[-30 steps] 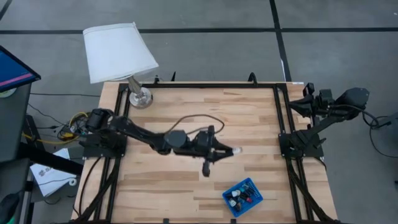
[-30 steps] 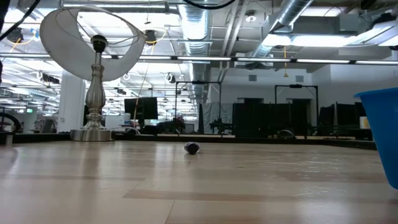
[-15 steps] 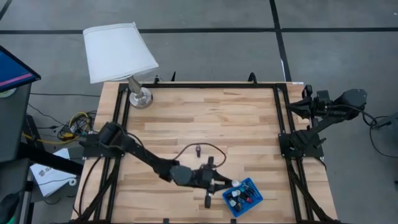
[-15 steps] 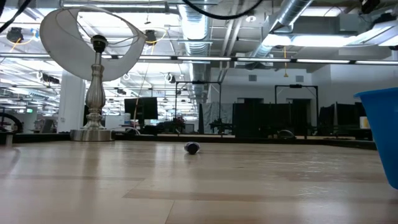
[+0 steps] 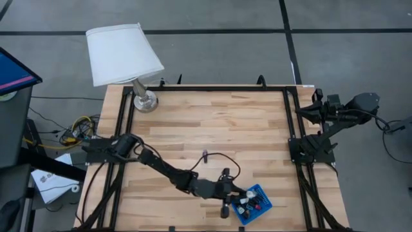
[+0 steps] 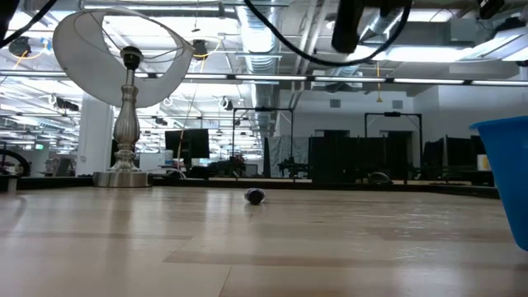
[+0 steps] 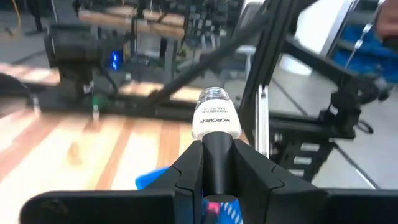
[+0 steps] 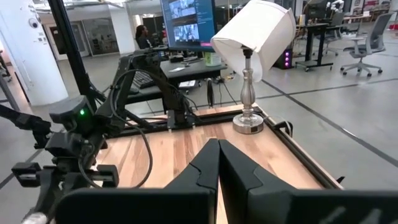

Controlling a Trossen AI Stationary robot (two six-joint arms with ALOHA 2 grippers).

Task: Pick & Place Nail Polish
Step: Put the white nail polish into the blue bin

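Note:
My left gripper point(image 5: 235, 194) hangs over the far-left corner of the small blue tray point(image 5: 262, 193) and is shut on a nail polish bottle point(image 7: 216, 119) with a white body and a black cap. Several more bottles point(image 5: 247, 205) lie in the tray. One dark bottle point(image 5: 205, 155) lies on its side on the bare wood near the table's middle, also in the low view point(image 6: 255, 195). My right gripper point(image 8: 217, 152) is shut on nothing and waits over the table's right edge point(image 5: 317, 106). My left gripper pinches the bottle's black cap point(image 7: 217, 163) between its two fingers. The fingers run about level, toward the table's right, and lie along the bottle. The white body point(image 7: 216, 122) sticks out past the fingertips, and the bottle is lifted clear, above the tray.
A lamp with a white shade point(image 5: 123, 55) stands on its silver foot point(image 5: 145, 101) at the far left corner. A black rail frame point(image 5: 293, 138) borders the table. In the low view the tray's blue wall point(image 6: 505, 177) rises at the right.
My left gripper has gone toward the table's near edge and down, from the middle of the table to above the blue tray, with the white bottle still in its fingers. The arm's move has uncovered the dark bottle that lies on the wood.

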